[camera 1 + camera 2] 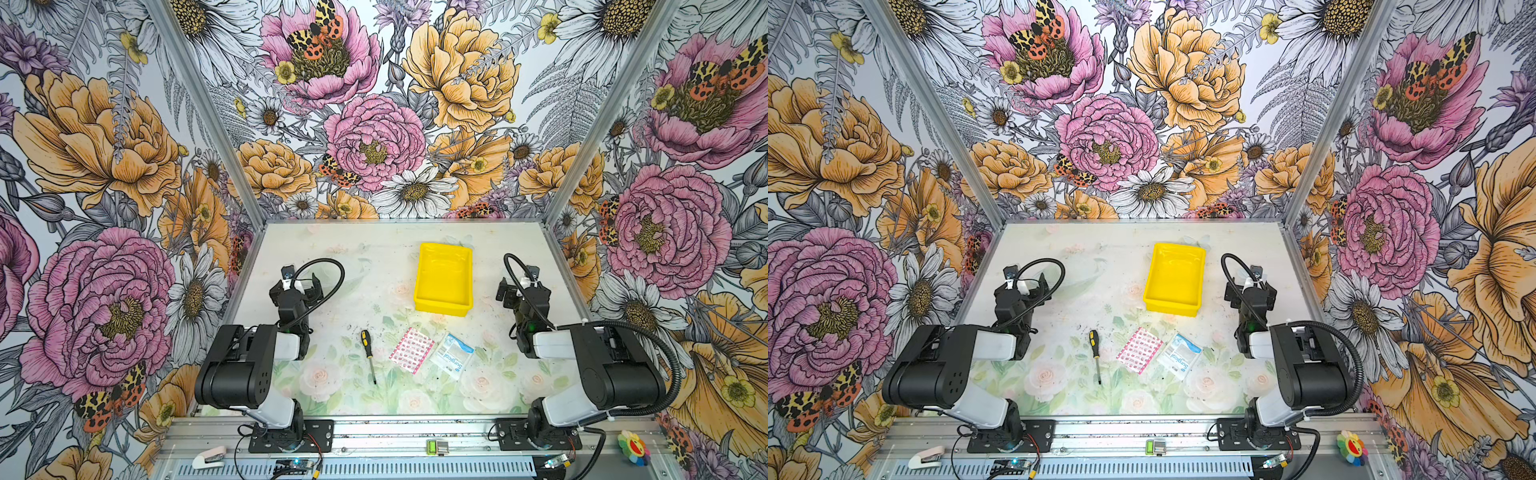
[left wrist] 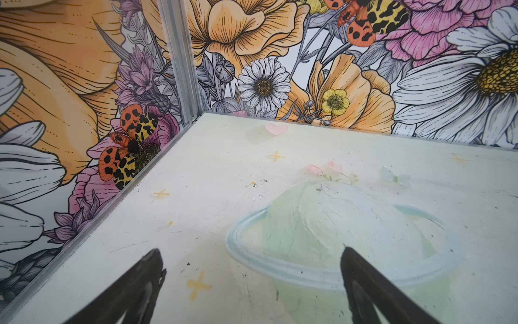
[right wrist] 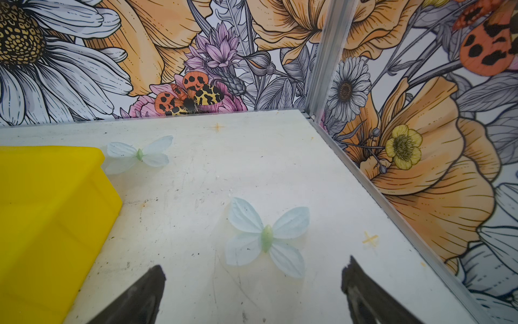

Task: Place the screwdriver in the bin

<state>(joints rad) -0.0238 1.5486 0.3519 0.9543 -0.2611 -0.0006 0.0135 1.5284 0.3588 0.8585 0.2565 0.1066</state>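
Observation:
The screwdriver, with a black-and-yellow handle and a thin dark shaft, lies flat on the table at front centre, handle towards the back. Behind it and to the right stands the yellow bin, empty; its side wall shows in the right wrist view. My left gripper hovers open over bare table at the left, well away from the screwdriver. To the right of the bin my right gripper is open too, with nothing between its fingers.
A pink-patterned flat packet and a white-and-blue packet lie side by side just right of the screwdriver, in front of the bin. Flowered walls with metal corner posts close the table on three sides.

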